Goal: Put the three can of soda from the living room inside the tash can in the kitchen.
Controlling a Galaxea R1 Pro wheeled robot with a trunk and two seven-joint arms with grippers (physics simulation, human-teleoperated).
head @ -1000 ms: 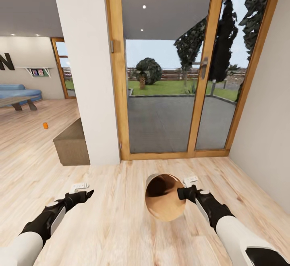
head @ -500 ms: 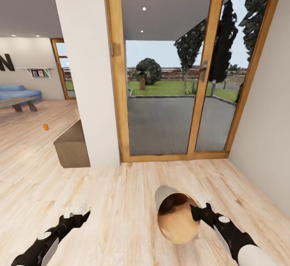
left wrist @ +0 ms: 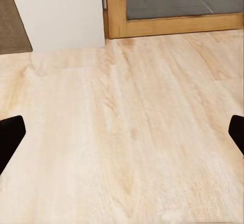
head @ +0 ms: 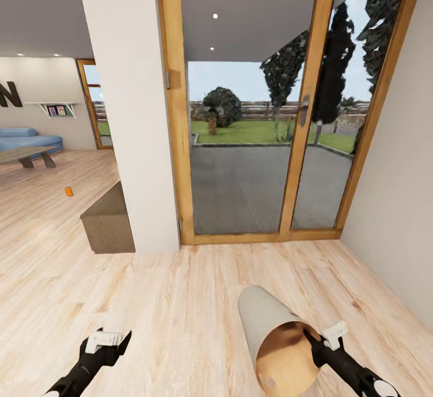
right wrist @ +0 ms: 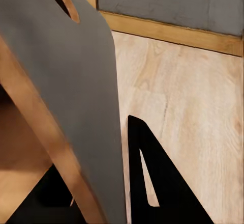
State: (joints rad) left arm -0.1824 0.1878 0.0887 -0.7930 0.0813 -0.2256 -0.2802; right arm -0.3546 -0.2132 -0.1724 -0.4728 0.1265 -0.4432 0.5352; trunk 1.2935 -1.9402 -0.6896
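My right gripper (head: 313,344) is shut on the rim of the trash can (head: 270,325), which hangs tilted above the floor, its tan-brown mouth turned toward the camera. The right wrist view shows the bin's grey wall (right wrist: 61,81) with its oval handle hole, and a black finger (right wrist: 157,183) against the outside of that wall. My left gripper (head: 108,343) is open and holds nothing; its dark fingertips (left wrist: 10,137) stand wide apart over bare wood floor. One orange soda can (head: 68,191) stands far off on the living room floor.
A white pillar (head: 129,102) and a brown bench (head: 108,219) stand ahead at left. Wood-framed glass doors (head: 252,114) face a patio. A white wall (head: 397,204) closes the right side. The blue sofa (head: 27,141), coffee table (head: 27,154) and letter N (head: 7,93) lie far left.
Both arms have dropped lower and drawn back toward the robot. The bin came down with the right gripper and tipped, its mouth now facing the camera less. The view shifted slightly.
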